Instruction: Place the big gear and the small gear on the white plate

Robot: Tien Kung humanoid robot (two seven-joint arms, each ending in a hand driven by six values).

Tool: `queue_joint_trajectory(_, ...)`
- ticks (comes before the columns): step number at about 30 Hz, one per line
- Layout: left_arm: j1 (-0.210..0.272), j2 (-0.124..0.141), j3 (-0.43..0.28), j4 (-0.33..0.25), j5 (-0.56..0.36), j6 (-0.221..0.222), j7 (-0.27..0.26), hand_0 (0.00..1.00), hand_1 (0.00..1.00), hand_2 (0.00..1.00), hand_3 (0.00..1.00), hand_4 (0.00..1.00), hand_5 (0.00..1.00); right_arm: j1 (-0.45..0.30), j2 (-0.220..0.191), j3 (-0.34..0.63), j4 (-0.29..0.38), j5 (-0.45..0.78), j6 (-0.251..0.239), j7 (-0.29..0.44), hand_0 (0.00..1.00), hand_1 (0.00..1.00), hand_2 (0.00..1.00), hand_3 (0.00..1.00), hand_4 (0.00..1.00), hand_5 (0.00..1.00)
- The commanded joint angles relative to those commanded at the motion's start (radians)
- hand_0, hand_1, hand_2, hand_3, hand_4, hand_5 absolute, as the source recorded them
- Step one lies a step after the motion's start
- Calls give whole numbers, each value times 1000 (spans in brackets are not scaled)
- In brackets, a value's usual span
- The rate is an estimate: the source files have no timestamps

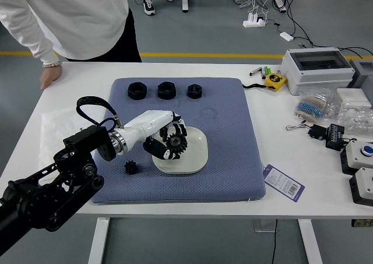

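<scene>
- Barcoded label (284,182) beside the mat (233,165); its print is too small to read.
- White plate (197,153) on the mat, big gear (176,143) over it, gripped by the left hand (148,127); contact with the plate unclear.
- Small gear (131,168) on the mat, left of the plate.
- Three black nuts (166,90) line the mat's far side.
- A person's hand (50,76) rests at the tabletop's (303,203) left edge.

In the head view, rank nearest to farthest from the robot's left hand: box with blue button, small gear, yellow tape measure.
1. Small gear, on the mat's left side
2. Yellow tape measure, far right
3. Box with blue button, right edge
</scene>
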Motion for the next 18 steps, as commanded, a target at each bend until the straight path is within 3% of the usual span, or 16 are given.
queue_joint_trajectory(8, -4, -4, 21, 4, 25, -36, 5, 320, 326, 417, 524, 861, 2, 0, -1, 1, -1, -2, 0, 1, 684, 683, 772, 685, 956, 770)
queue_joint_trajectory(9, -5, -4, 22, 5, 25, -38, 6, 418, 421, 491, 556, 941, 31, 0, -1, 1, -1, -2, 0, 1, 684, 681, 772, 685, 956, 769)
queue_joint_trajectory(14, -6, -4, 28, 14, 23, -73, 16, 418, 421, 491, 556, 941, 31, 1, -1, -1, -1, 1, -1, 3, 684, 681, 772, 685, 956, 769)
queue_joint_trajectory(15, -6, -3, 29, 15, 21, -77, 14, 455, 472, 529, 567, 998, 96, 1, -1, -1, -1, 2, -2, 3, 685, 682, 772, 684, 956, 768)
queue_joint_trajectory(18, -8, -2, 29, 17, 19, -80, 11, 455, 472, 529, 567, 998, 96, 1, -1, 0, -2, 2, -3, 3, 685, 682, 772, 684, 956, 768)
